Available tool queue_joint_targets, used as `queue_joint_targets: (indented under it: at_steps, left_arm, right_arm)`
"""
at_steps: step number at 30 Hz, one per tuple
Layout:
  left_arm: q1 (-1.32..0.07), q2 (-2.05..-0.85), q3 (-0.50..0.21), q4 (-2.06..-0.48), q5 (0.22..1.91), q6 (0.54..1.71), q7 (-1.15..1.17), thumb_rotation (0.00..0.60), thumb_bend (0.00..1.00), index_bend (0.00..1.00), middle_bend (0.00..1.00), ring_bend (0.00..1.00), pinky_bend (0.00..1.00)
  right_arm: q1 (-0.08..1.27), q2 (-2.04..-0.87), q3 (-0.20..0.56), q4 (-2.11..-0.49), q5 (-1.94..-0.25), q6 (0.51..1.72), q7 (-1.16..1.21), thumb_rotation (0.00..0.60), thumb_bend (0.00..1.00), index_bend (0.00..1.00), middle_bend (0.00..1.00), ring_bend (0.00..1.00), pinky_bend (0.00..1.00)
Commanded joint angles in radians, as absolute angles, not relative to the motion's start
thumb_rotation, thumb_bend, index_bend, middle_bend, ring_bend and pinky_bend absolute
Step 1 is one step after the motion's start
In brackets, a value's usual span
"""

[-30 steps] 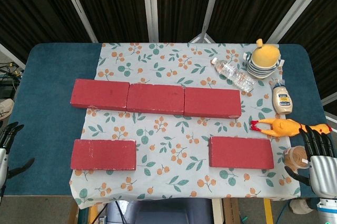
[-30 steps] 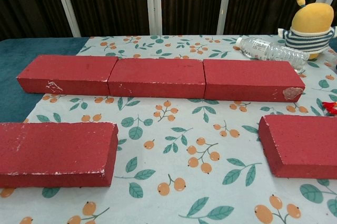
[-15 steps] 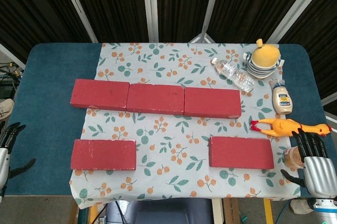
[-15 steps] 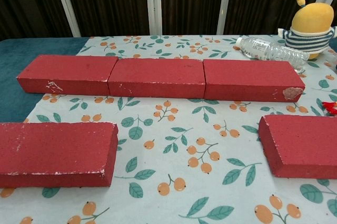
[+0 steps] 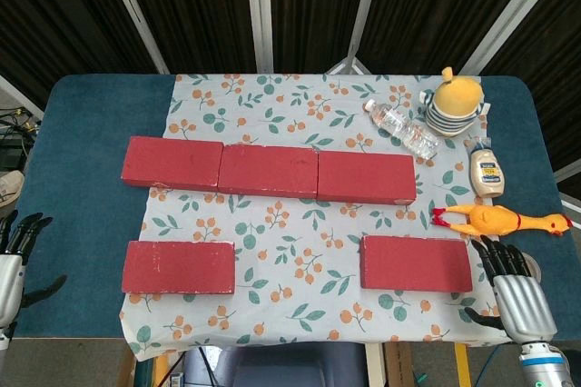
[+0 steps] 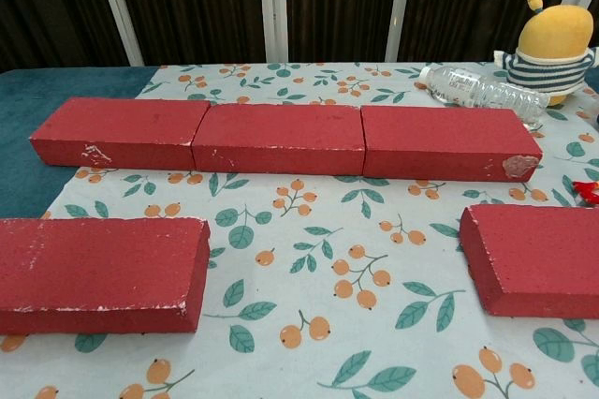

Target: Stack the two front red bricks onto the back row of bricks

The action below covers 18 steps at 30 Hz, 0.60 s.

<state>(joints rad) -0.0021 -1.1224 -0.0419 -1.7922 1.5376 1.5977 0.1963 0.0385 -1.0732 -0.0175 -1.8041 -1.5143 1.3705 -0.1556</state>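
Back row of bricks (image 6: 281, 140), two front red bricks (image 6: 101, 273) (flat, well apart)

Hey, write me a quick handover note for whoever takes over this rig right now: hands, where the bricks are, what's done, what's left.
Left hand: open, holding nothing, at the table's near left edge.
Right hand: open, holding nothing, just right of the front right brick, not touching it.
Front left brick and the front right brick lie flat on the floral cloth.
Back row of bricks: three end to end, nothing on top.
Done: nothing stacked.
Left: lift both front bricks onto the back row.
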Motion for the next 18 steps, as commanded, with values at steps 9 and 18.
queue_joint_targets:
  at_steps: [9, 18]
  left_arm:
    - [-0.007, -1.116, -0.044, -1.795, 1.525, 1.585, 0.194, 0.600, 0.00, 0.18, 0.13, 0.01, 0.07]
    - [-0.008, -1.112, -0.048, -1.793, 1.517, 1.584, 0.185, 0.600, 0.00, 0.18, 0.13, 0.01, 0.07]
  right_arm:
    - [0.146, -1.155, 0.023, -1.905, -1.314, 1.198, -0.427, 0.600, 0.06, 0.00, 0.00, 0.00, 0.00]
    - [0.199, -1.214, 0.043, -1.933, -1.182, 1.167, -0.587, 0.600, 0.06, 0.00, 0.00, 0.00, 0.00]
